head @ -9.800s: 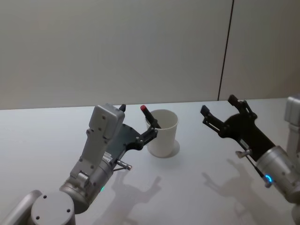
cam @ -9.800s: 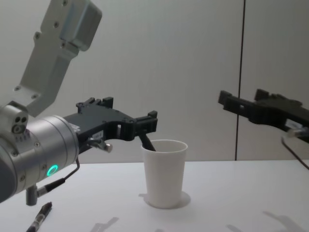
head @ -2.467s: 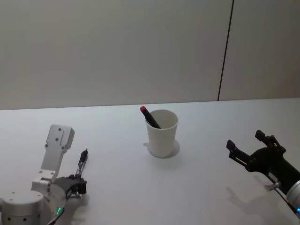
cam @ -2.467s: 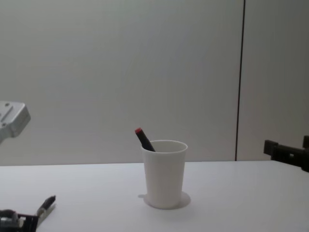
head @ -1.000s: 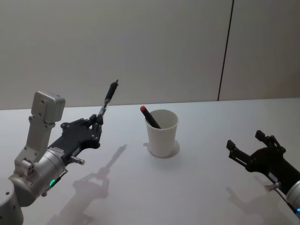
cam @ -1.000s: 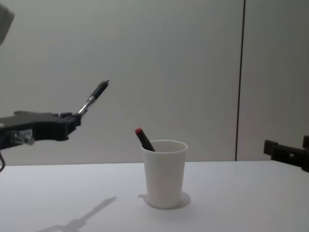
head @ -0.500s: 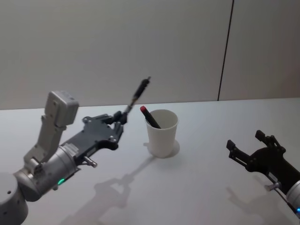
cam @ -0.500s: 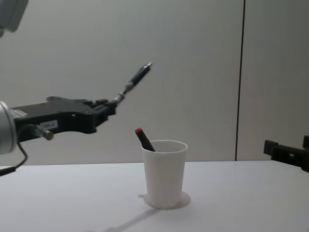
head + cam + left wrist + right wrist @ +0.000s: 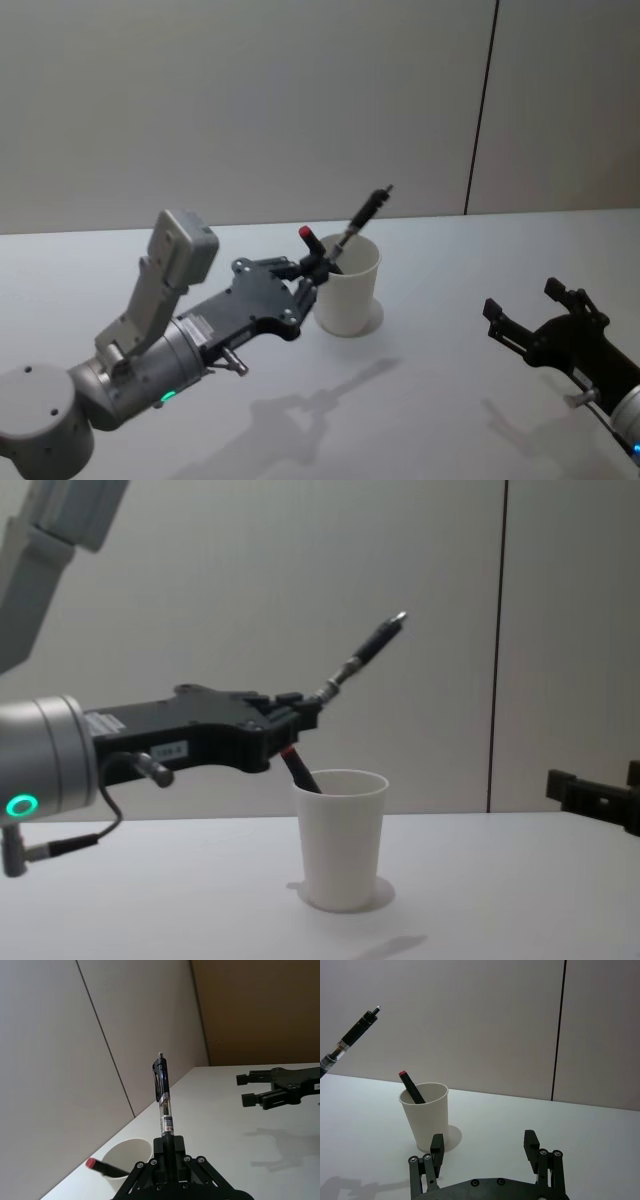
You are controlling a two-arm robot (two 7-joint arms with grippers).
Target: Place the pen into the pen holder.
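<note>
Holding the pen [image 9: 362, 215] with our left gripper [image 9: 318, 265], fingers clamped on its lower end. The pen is in the air, not in the cup [image 9: 350, 290]. It tilts up and toward our right, clip end highest. In the chest view the fingertips sit just above and left of the cup's rim, and the pen's upper end is well above the cup, over its right side. In the head view the pen's shaft crosses over the cup's mouth. The left wrist view shows the pen straight out from the closed fingers, barrel clear near the grip, black at the far end. The cup stands upright on the white table [image 9: 450, 400], and a red-capped marker [image 9: 308, 236] leans inside it against the left rim, cap sticking out. The marker's cap is just beside our left fingertips; we cannot tell whether they touch. Our right gripper [image 9: 520, 298] is low over the table, well to the right of the cup, fingers apart and holding nothing.
</note>
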